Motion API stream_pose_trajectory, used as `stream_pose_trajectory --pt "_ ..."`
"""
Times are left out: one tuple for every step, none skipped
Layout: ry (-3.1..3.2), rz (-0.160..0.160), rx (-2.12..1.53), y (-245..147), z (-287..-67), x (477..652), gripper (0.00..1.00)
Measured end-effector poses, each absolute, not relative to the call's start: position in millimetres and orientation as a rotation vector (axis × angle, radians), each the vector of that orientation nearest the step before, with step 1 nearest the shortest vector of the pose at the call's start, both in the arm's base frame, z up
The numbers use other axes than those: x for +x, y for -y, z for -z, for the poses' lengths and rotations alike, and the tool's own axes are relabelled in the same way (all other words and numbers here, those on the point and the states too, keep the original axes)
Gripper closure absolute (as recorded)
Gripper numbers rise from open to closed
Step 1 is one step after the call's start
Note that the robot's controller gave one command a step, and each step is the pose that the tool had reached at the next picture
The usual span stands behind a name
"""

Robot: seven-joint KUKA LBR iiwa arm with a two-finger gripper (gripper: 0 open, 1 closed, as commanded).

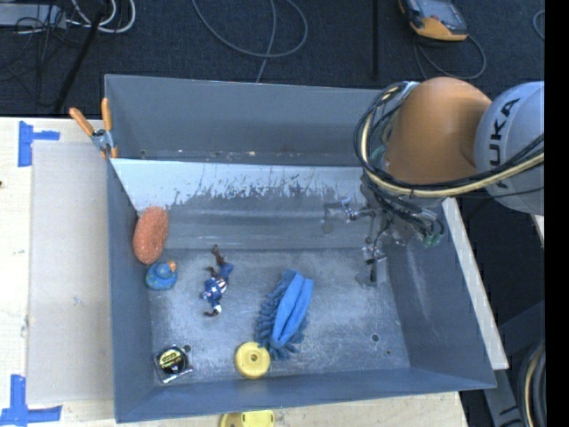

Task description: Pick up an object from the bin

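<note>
Two things lie nearest the gripper (372,265), which hangs over bare floor at the right of the grey metal bin (267,140): a blue shaggy fabric duster (286,314) to its near left, apart, and a yellow round plastic disc (252,359) beyond. Whether the gripper stands open or closed cannot be told.

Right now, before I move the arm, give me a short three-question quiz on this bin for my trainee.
1. True or false: the gripper hangs over bare metal of the bin, to the right of the duster.
2. Fill in: in the view, the duck sits just below the orange ____.
3. Which lies in the bin's lower left corner in the view? A) duster B) tape measure C) duck

Key: 1 true; 2 scrubber; 3 B.
</note>
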State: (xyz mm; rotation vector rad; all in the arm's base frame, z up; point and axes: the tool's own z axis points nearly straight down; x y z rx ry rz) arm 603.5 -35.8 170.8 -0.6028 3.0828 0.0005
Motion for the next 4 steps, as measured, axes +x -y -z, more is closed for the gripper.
stream_pose_trajectory --pt "-3.005 -0.003 -0.916 11 -149 595.4 0.00" --pt "-2.852 0.001 -1.309 -21 -82 573.0 0.00" --pt "-2.648 -0.003 -1.689 -42 -70 559.7 1.00" --pt "-2.648 -0.003 -1.689 -42 -69 559.6 1.00"
